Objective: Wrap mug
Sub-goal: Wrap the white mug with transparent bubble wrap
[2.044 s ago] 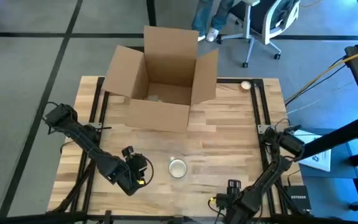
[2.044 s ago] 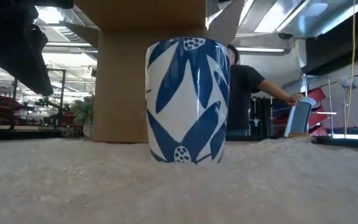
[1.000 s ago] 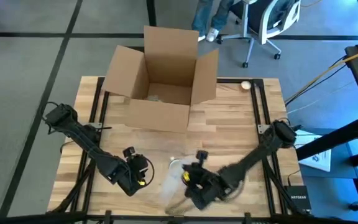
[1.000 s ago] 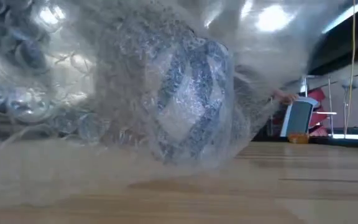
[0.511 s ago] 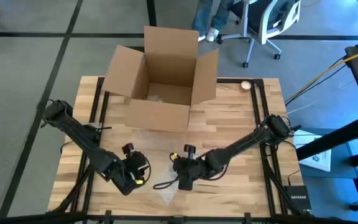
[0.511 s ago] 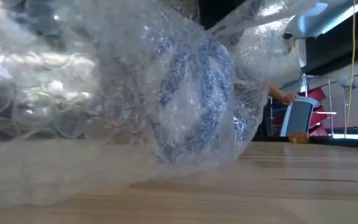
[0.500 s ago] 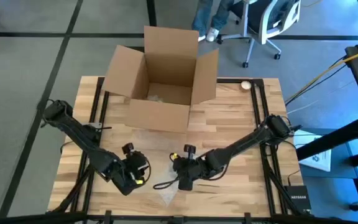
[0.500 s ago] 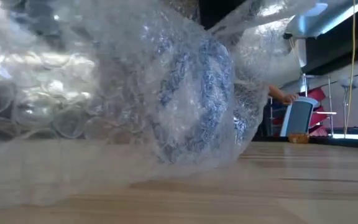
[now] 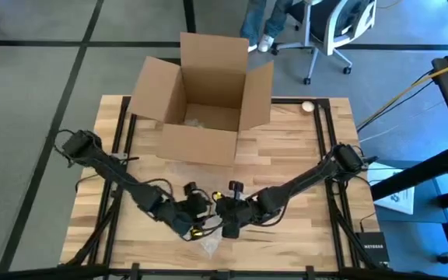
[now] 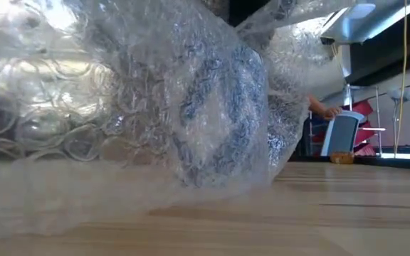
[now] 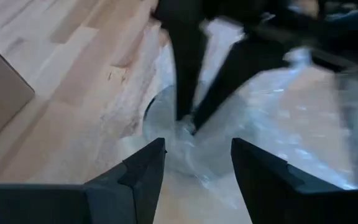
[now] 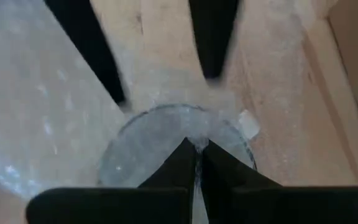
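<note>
Low view gives us one blue-and-white mug point(image 10: 216, 114), upright with its long axis vertical, shrouded in one sheet of bubble wrap point(image 10: 62, 121) near the table's point(image 9: 302, 163) front edge. We count two grippers there: the right gripper point(image 12: 196, 152) pinches the wrap over the mug's rim, while the left gripper point(image 11: 194, 163) stands spread just beside it. One open cardboard box point(image 9: 201, 97) sits behind.
</note>
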Tool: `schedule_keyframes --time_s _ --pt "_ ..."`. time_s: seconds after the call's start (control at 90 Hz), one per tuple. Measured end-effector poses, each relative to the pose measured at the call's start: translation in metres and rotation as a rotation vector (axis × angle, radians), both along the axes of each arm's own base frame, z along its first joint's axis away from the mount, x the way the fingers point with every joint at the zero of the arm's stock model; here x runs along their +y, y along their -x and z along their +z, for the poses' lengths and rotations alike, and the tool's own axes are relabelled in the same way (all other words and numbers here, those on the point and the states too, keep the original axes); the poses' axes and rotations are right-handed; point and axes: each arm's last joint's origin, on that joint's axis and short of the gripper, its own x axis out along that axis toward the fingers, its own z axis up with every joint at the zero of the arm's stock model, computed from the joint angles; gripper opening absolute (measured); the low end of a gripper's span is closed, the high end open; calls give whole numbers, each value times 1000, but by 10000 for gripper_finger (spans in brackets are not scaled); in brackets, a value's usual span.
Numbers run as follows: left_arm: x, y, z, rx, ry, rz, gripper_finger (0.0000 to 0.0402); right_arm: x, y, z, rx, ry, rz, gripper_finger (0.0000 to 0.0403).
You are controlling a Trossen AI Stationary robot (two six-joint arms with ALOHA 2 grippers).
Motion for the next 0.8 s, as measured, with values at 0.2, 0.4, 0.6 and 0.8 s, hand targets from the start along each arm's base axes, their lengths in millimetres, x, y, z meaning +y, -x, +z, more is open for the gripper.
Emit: schedule_keyframes --time_s 0.2,0.4,0.6,0.8 --pt "5 -12 -17 39 15 6 170 0 0 4 8 -2 4 1" --pt "5 -12 -16 35 15 9 170 2 -2 28 36 -2 19 1" --pt "6 -11 -16 41 11 12 170 6 5 57 88 -5 3 1" --pt "6 -11 -16 41 13 10 170 22 22 62 127 30 -21 1"
